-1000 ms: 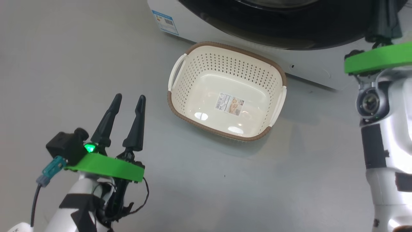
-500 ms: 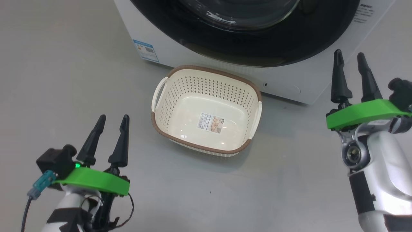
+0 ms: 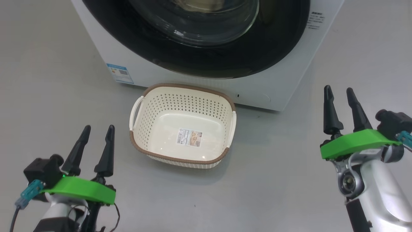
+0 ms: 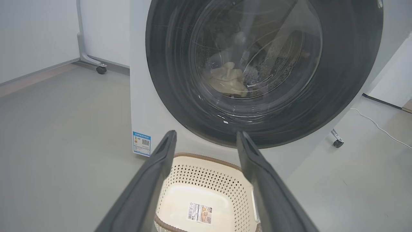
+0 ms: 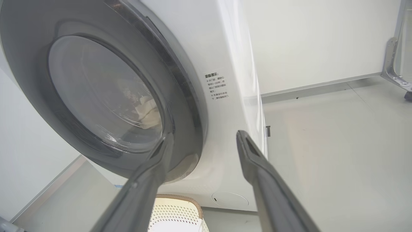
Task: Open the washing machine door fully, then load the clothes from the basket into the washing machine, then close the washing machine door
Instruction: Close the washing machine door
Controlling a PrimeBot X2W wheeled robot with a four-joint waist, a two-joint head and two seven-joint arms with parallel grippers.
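Note:
The washing machine [image 3: 276, 80] stands white ahead of me. The washing machine door [image 3: 273, 48], black-rimmed with a glass bowl, lies flat against the machine's front. Pale cream clothes [image 4: 230, 79] [image 5: 148, 111] show through the glass inside the drum. On the floor in front sits the cream basket [image 3: 183, 104] [image 4: 206, 180], with just a label sticker on its floor. My left gripper [image 3: 98, 128] [image 4: 206, 132] hangs open, left of the basket and nearer to me. To the basket's right my right gripper [image 3: 338, 88] [image 5: 205, 133] is open too, holding nothing.
A blue label sticker [image 3: 120, 73] marks the machine's lower left front. A wheeled metal frame [image 4: 101, 69] stands by the wall at the left. A white cable [image 4: 376, 124] trails across the floor to the right of the machine. Grey floor lies around the basket.
The head camera has shifted, so more of the washer shows and the basket sits lower left. My right gripper has drawn back from the door rim to the lower right.

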